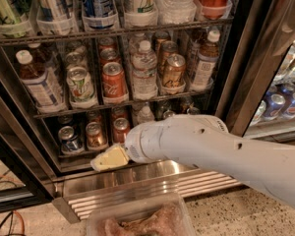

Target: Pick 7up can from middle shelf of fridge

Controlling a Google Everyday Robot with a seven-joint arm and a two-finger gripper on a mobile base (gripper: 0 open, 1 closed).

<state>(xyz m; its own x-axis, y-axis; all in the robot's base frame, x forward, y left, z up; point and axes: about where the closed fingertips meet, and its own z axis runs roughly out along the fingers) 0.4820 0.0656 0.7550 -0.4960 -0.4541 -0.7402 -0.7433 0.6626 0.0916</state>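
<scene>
Dark-framed fridge (243,68) fills the view, and a white arm (226,151) crosses its base. On the middle table (137,103) the 7up can (81,85) stands upright at the front edge, toward the left corner, just beside a red cola can (114,81). The tool (109,159) hangs lower, apart from the can; whether it is spread or pressed together I cannot tell.

My arm (211,149) blocks the right side of the bottom rack (71,155), no idea what's behind it. The gripper (109,158) sits low, just in front of that rack. Top-rack cans (96,1) are chopped at the upper edge, the tub (137,215) at the lower one.
</scene>
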